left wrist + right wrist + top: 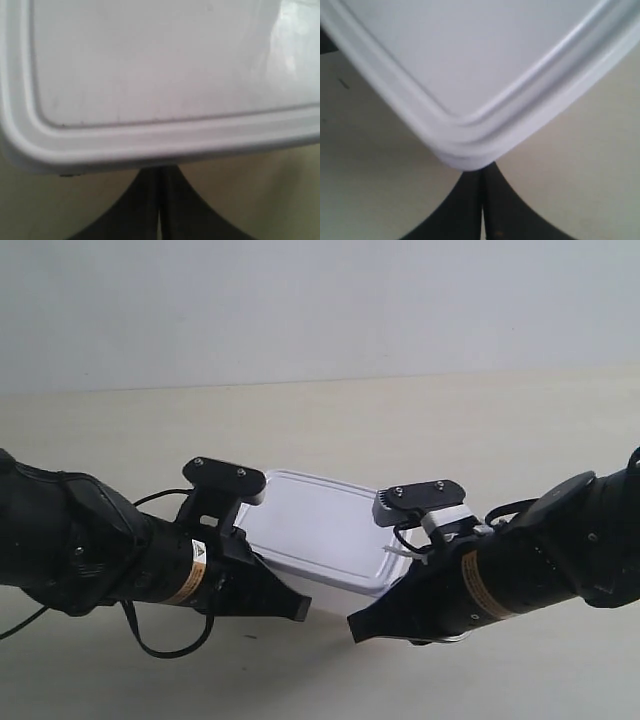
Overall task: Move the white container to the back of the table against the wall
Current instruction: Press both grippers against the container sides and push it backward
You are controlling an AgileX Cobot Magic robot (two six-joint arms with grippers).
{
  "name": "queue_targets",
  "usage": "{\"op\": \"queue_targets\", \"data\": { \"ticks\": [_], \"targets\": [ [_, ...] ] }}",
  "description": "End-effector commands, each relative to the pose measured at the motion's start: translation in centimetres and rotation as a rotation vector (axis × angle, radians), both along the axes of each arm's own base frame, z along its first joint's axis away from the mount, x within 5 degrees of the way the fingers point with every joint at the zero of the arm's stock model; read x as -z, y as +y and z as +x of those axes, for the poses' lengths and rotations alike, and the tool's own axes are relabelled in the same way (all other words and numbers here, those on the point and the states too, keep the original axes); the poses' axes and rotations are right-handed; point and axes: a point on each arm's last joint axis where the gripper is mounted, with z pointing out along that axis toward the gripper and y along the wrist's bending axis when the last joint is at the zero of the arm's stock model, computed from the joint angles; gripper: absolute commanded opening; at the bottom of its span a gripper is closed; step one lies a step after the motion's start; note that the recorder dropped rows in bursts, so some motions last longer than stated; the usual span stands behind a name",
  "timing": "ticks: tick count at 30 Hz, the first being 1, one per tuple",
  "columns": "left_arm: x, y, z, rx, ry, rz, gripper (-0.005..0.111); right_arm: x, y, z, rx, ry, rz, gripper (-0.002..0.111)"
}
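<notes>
Nearest, both were clenched on nothing: the left gripper (160, 175) had its closed tips tucked under the long near edge of the small white plastic rectangular container (315, 530), and the right gripper (481, 175) had its tips under a rounded near corner. The container lay about mid-table, just beyond both arms, its long axis slightly skewed to the far edge. Beyond it the pale cream wood-grain table (450, 430) ran to the plain grey-white wall (320, 310), so a push straight away seemed called for.

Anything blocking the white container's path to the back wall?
Nothing visible. In the exterior view only bare table lies between the white container and the wall. The left end effector and right end effector are shut, tips at its rim, nothing between.
</notes>
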Motion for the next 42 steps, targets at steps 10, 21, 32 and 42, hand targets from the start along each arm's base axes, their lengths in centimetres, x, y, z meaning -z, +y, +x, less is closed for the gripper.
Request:
{"op": "queue_targets", "data": {
  "ticks": [10, 21, 32, 42],
  "targets": [
    [0.9, -0.9, 1.5, 0.02, -0.012, 0.021, 0.0, -1.2, 1.4, 0.5, -0.021, 0.021, 0.101, 0.0],
    [0.9, 0.0, 2.1, 0.045, -0.034, 0.057, 0.0, -0.6, 1.8, 2.2, 0.043, -0.002, 0.075, 0.0],
    [0.6, 1.3, 3.2, 0.061, -0.064, 0.083, 0.0, -0.5, 1.6, 4.3, 0.129, -0.093, 0.003, 0.0],
    [0.5, 0.4, 4.2, 0.089, -0.055, 0.038, 0.0, -1.4, 2.0, 5.4, 0.115, -0.16, -0.006, 0.0]
  ]
}}
